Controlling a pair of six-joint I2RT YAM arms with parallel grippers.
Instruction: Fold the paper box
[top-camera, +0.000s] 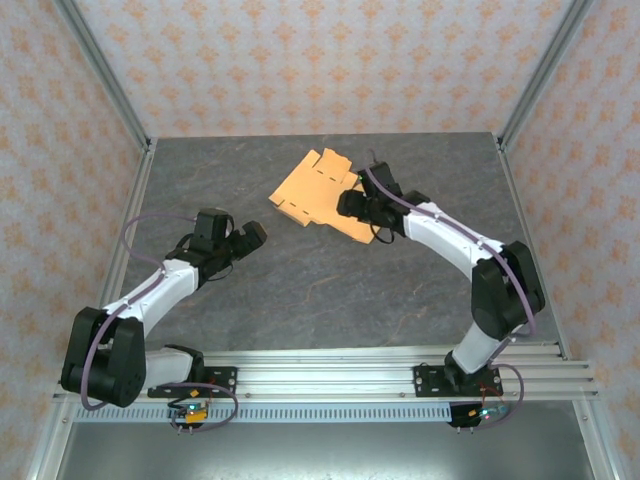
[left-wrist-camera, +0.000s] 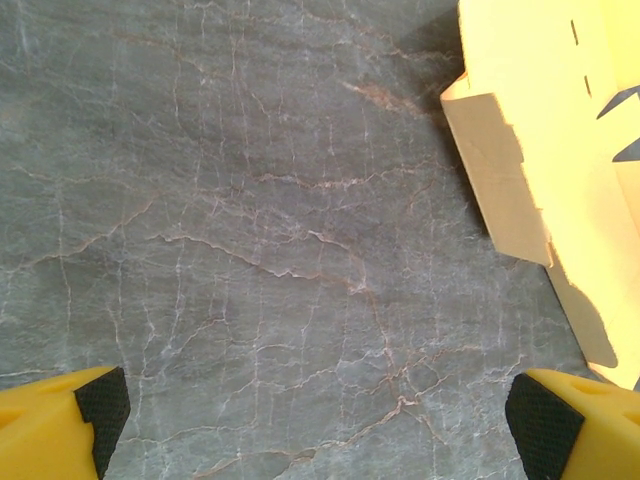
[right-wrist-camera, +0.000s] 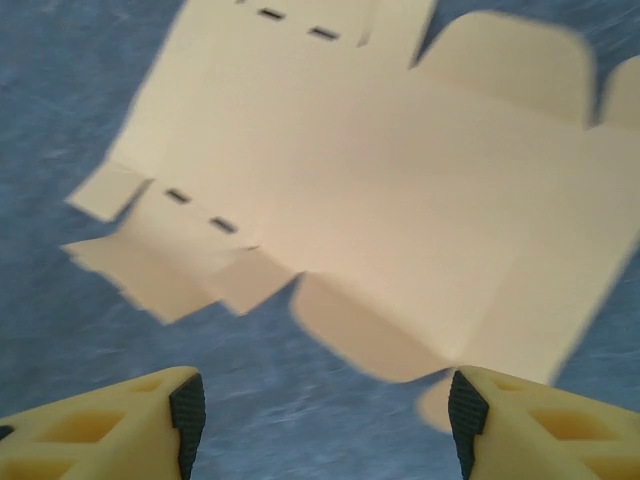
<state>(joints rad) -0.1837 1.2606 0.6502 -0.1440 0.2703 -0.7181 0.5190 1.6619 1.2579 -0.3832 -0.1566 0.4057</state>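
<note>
Both my grippers are empty: the left gripper gapes wide over bare table, and the right gripper hangs with jaws apart over the near right edge of the paper box. The box lies far of centre as a nearly flat sheet, flaps splayed, so I judge almost all the folding is left. Open tabletop surrounds it left and near; the walls stand well apart.
</note>
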